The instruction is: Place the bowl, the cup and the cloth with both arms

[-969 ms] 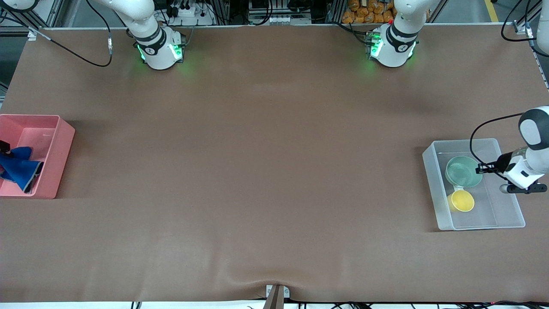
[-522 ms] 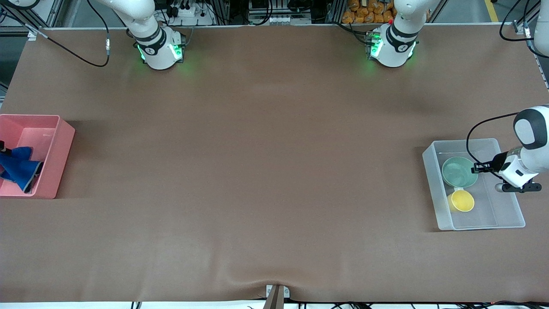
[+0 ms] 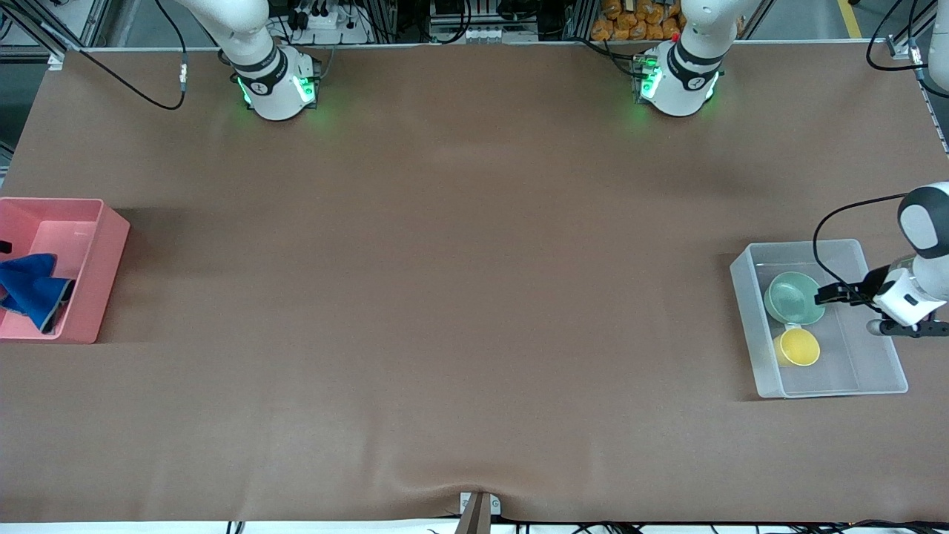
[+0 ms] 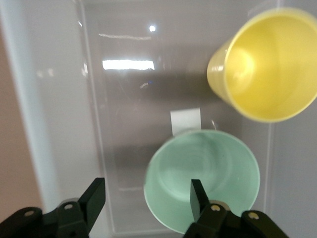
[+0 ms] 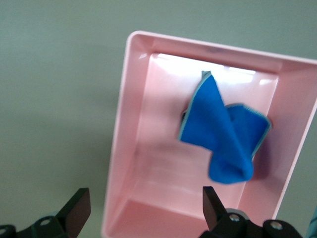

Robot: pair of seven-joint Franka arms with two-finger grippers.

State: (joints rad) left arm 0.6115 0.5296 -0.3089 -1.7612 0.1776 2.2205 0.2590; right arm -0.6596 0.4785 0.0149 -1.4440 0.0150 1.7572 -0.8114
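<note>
Hands both spread empty: left hand (image 4: 147,201) over the bowl (image 4: 202,178), right hand (image 5: 142,206) above the cloth (image 5: 223,136).

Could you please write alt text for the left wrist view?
The left hand, fingers open, hangs over a clear plastic bin, one fingertip over the rim of a pale mint-green bowl that sits in it. A yellow cup stands in the same bin, beside the bowl.
</note>
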